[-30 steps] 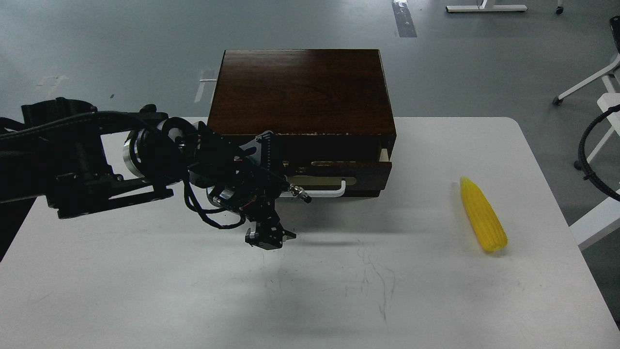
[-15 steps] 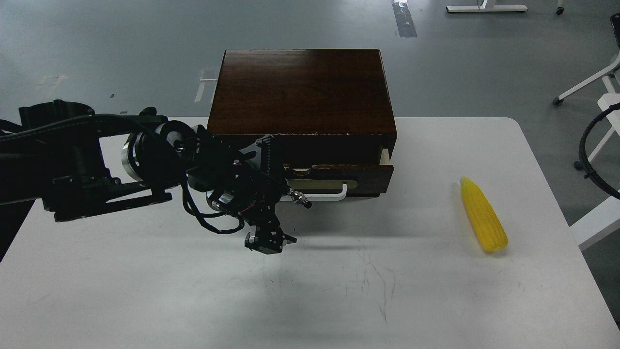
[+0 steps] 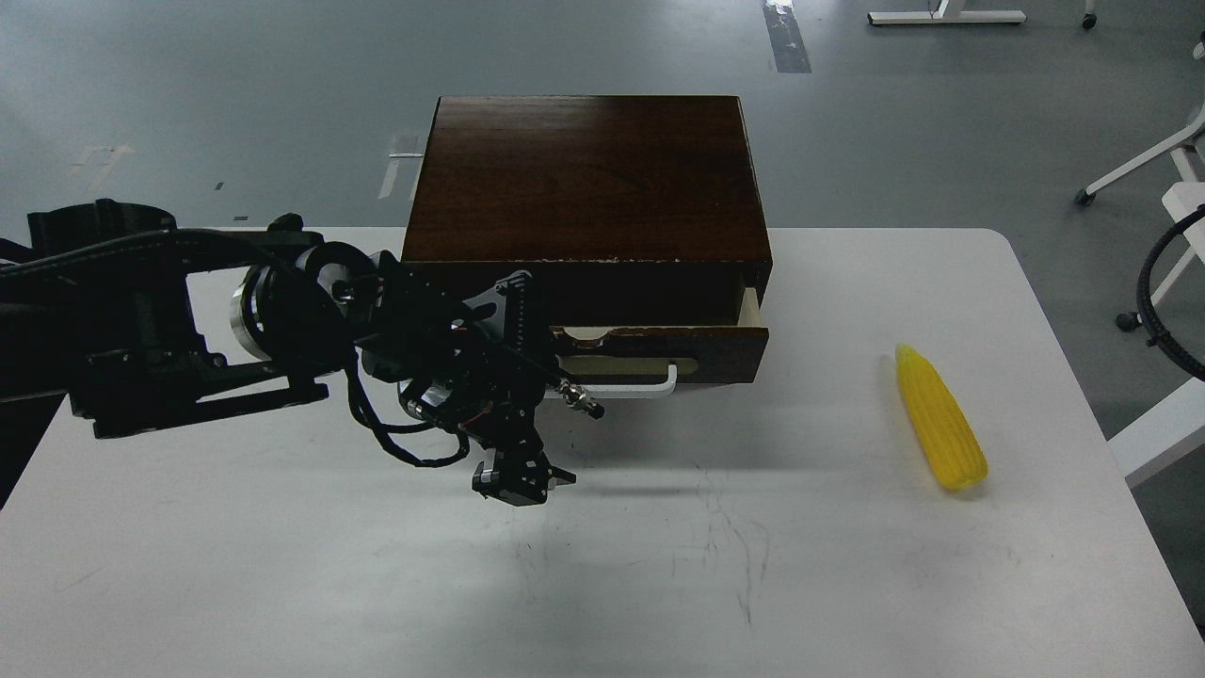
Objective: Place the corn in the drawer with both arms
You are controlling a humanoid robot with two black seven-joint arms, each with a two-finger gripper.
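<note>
The yellow corn [image 3: 939, 428] lies on the white table [image 3: 282, 565] at the right, well clear of the cabinet. The dark brown drawer [image 3: 720, 344] of the cabinet [image 3: 584, 179] stands a little way open, its pale inner side showing at the right corner. My left arm reaches in from the left. Its gripper [image 3: 557, 373] is at the left end of the white bar handle [image 3: 635, 387] and hides that end; it is open. My right gripper is out of view.
A black cable [image 3: 1150, 311] loops in at the right edge. White chair legs [image 3: 1144, 160] stand on the grey floor beyond the table's right side. The table front carries faint scratch marks [image 3: 725, 537].
The drawer front has slid out toward me by a small amount. My left arm has drawn back slightly toward me and to the left with it. The corn has not moved.
</note>
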